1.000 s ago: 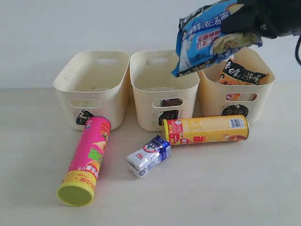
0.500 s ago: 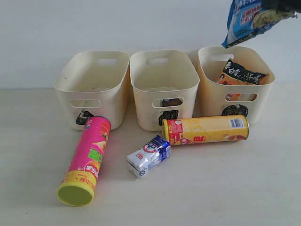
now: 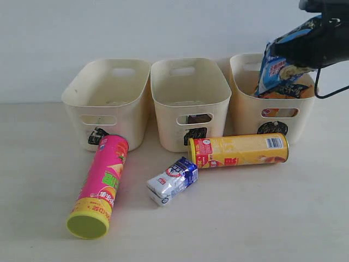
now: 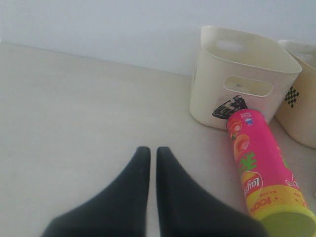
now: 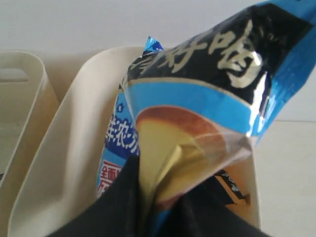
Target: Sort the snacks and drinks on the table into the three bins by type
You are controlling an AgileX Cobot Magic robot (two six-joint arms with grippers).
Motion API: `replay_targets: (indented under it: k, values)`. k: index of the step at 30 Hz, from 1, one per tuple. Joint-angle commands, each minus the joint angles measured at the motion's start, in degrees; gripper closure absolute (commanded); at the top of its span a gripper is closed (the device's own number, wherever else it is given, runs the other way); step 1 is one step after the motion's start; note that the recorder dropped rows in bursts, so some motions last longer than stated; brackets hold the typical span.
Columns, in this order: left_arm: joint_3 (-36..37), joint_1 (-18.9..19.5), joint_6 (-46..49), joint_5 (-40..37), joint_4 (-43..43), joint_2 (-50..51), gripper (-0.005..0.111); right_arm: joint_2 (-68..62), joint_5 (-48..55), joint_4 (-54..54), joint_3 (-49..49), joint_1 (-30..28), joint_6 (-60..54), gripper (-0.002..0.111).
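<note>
My right gripper (image 3: 305, 46) is shut on the blue noodle packet (image 3: 278, 68), whose lower end hangs inside the right bin (image 3: 246, 109). The right wrist view shows the blue packet (image 5: 197, 98) pinched between the black fingers over that bin (image 5: 74, 163). An orange-black noodle packet (image 3: 292, 90) lies in the right bin. On the table lie the pink chip tube (image 3: 101, 185), the yellow chip tube (image 3: 240, 150) and the white-blue carton (image 3: 173, 180). The left bin (image 3: 109, 101) and middle bin (image 3: 188, 98) stand behind them. My left gripper (image 4: 149, 153) is shut and holds nothing, hovering over bare table beside the pink tube (image 4: 259, 173).
A pale wall runs behind the bins. In the left wrist view the left bin (image 4: 239, 74) with its black mark stands past the pink tube, and part of the middle bin (image 4: 301, 94) shows at the edge.
My right gripper has carried the blue packet rightward, then lowered it so its end now dips into the right bin. Everything on the table stayed put.
</note>
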State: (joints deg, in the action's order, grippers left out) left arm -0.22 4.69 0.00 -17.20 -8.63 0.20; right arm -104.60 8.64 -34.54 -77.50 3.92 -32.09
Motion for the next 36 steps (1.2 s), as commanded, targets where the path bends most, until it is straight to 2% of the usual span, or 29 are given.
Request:
replay_targets:
  k: [1,3,6,7,9,10,11,15,18,23,25,32,36]
  values:
    - [0.22,-0.24,-0.43,0.50,0.32,-0.20,0.102,-1.78,-0.76,0.39,-1.51,-0.07,0.11,0.107]
    - [0.22,-0.24,-0.43,0.50,0.32,-0.20,0.102,-2.06,-0.28,0.39,-1.51,-0.07,0.11,0.101]
    - [0.22,-0.24,-0.43,0.50,0.32,-0.20,0.102,-2.03,0.13,0.39,-1.51,-0.07,0.11,0.075]
    - [0.22,-0.24,-0.43,0.50,0.32,-0.20,0.102,-1.91,0.27,0.39,-1.51,-0.07,0.11,0.060]
    - [0.22,-0.24,-0.43,0.50,0.32,-0.20,0.102,-1.59,0.40,0.39,-1.51,-0.07,0.11,0.038]
    - [0.22,-0.24,-0.43,0.50,0.32,-0.20,0.102,-1.14,0.40,0.39,-1.51,-0.07,0.11,0.029]
    - [0.22,-0.24,-0.43,0.50,0.32,-0.20,0.102,-0.75,0.40,0.39,-1.51,-0.07,0.11,0.026]
    - [0.22,-0.24,-0.43,0.50,0.32,-0.20,0.102,2.32,0.17,0.39,-1.51,-0.07,0.11,0.034]
    - [0.22,-0.24,-0.43,0.50,0.32,-0.20,0.102,5.14,0.17,0.39,-1.51,-0.07,0.11,0.054]
    - [0.22,-0.24,-0.43,0.50,0.32,-0.20,0.102,10.54,3.98,0.53,-1.51,-0.07,0.11,0.095]
    - [0.22,-0.24,-0.43,0.50,0.32,-0.20,0.102,12.45,7.33,0.53,-1.51,-0.07,0.11,0.108]
    - [0.22,-0.24,-0.43,0.50,0.32,-0.20,0.102,18.30,20.19,0.74,-1.27,-0.07,0.11,0.108]
    - [0.22,-0.24,-0.43,0.50,0.32,-0.20,0.102,21.55,22.98,0.74,1.95,-0.07,2.12,0.108]
